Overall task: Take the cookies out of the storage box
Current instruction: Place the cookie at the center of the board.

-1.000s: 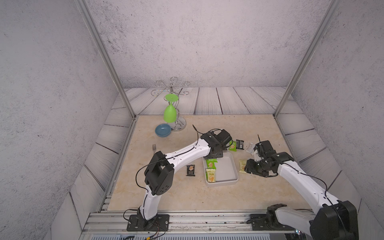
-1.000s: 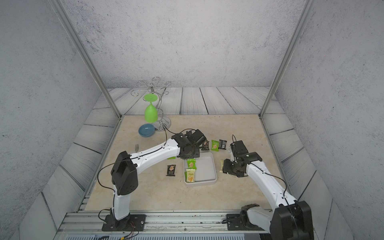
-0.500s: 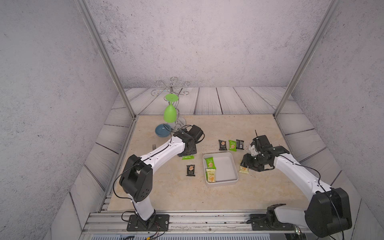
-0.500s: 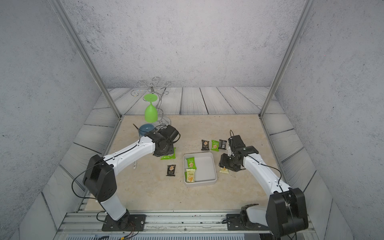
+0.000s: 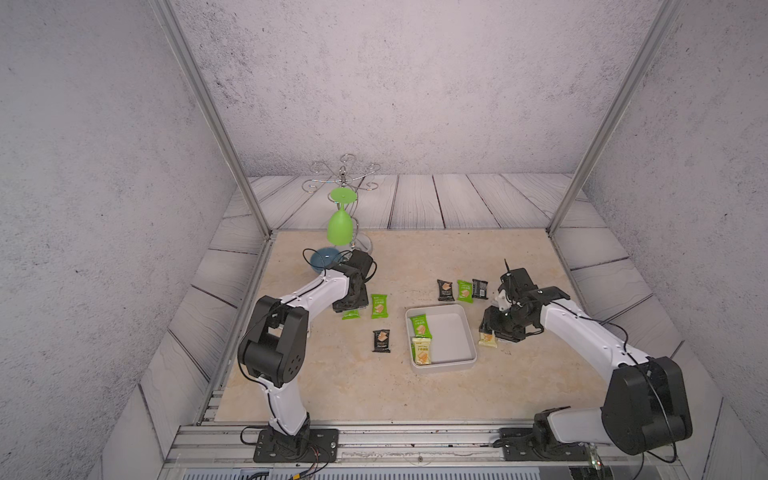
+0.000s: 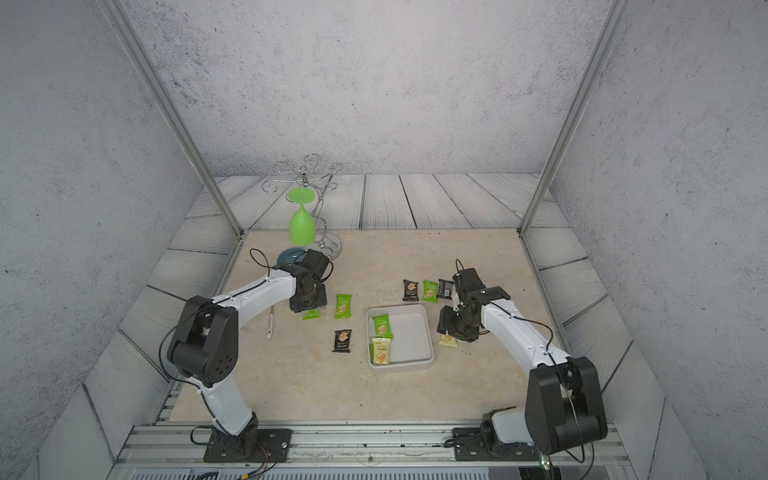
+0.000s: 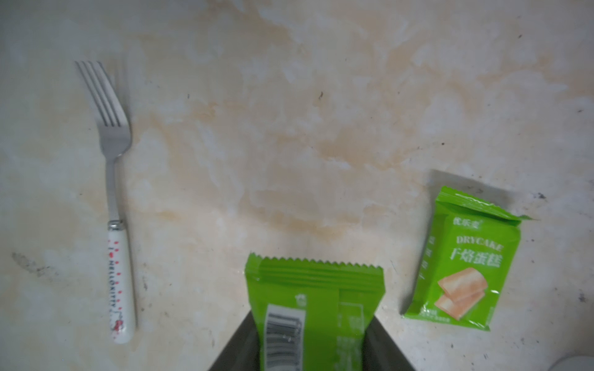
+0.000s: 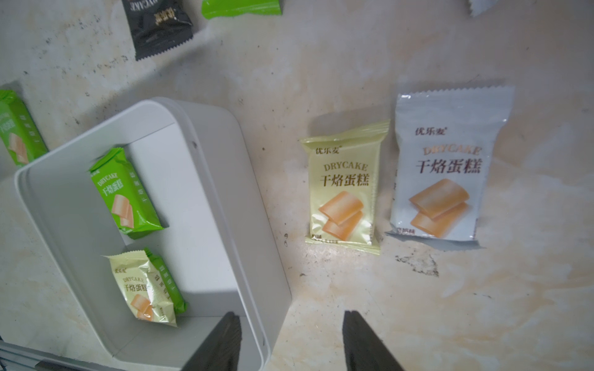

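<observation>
Trouble, if it comes, looks likeliest at the left gripper (image 7: 311,321). Its jaws are pinched on the end of a held green packet (image 7: 315,289), barcode side up, low over the table and well left of the storage box (image 5: 451,336). Released carelessly, I reckon it could land across the loose green packet (image 7: 463,263) lying near it.

The right gripper (image 8: 291,316) hangs with jaws apart and nothing between them, one finger over the box's inside and one over the table. A straight drop from there could catch the wall and shove the box. A pale yellow table packet (image 8: 345,189) and a white packet (image 8: 440,180) lie side by side just outside it.

Three of the cookies are left in the box: a boxed green packet (image 5: 419,325), and a boxed yellow packet (image 5: 422,351) lying partly over a half-hidden green packet (image 8: 168,286). That overlapping pair could come up together, or one could slip.

A second ago the left arm reached over the box's far corner. It has since swung away toward the blue dish (image 5: 322,257). The right arm has scarcely shifted.
</observation>
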### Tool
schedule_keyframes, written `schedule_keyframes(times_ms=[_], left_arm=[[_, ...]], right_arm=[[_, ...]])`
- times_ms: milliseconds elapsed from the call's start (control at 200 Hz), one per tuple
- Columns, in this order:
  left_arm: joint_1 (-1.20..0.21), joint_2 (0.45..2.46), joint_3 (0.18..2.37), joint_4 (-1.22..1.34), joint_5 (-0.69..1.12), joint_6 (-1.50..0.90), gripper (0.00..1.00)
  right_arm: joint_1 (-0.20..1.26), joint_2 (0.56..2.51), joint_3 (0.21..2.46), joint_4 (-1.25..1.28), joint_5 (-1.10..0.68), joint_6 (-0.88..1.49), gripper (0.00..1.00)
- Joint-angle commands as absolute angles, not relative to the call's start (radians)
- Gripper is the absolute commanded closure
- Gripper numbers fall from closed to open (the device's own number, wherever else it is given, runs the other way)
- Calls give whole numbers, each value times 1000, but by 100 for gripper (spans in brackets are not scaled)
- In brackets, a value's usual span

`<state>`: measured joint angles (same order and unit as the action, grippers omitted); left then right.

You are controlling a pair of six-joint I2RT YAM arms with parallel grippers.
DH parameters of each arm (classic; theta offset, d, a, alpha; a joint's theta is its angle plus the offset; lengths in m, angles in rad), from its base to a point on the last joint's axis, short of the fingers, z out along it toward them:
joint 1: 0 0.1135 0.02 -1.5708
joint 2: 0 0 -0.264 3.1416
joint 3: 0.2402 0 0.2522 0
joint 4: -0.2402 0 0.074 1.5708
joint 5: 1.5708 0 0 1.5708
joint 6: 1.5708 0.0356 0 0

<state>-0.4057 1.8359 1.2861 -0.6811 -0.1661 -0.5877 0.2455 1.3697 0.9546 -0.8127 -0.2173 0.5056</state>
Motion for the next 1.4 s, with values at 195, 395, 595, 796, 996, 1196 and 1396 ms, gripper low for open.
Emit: schedule_keyframes(times_ms=[195,395,595,796,996,1196,1396], left_arm=[[-387,1930,1285,-585,-109,-544,52],[-387,1966,1289,-562,-92,-544,52],[-387,1964,1303,-579,-96,-559,33],[-389,1901,1324,-633,-104,-582,29],[-434,1786,1318,-690,-94,-655,28],[-571,1697,1312,-711,-108,-797,28],[-737,1687,1365,-729,-169,-930,27]], right_arm=[[244,1390,979,-870,-158,497,44],[245,1396,990,-892,-140,484,44],[244,1384,1016,-914,-116,462,44],[245,1362,1024,-917,-109,449,44],[245,1316,981,-889,-148,463,44],[245,1280,934,-862,-185,466,44],[245,1245,907,-848,-211,465,44]])
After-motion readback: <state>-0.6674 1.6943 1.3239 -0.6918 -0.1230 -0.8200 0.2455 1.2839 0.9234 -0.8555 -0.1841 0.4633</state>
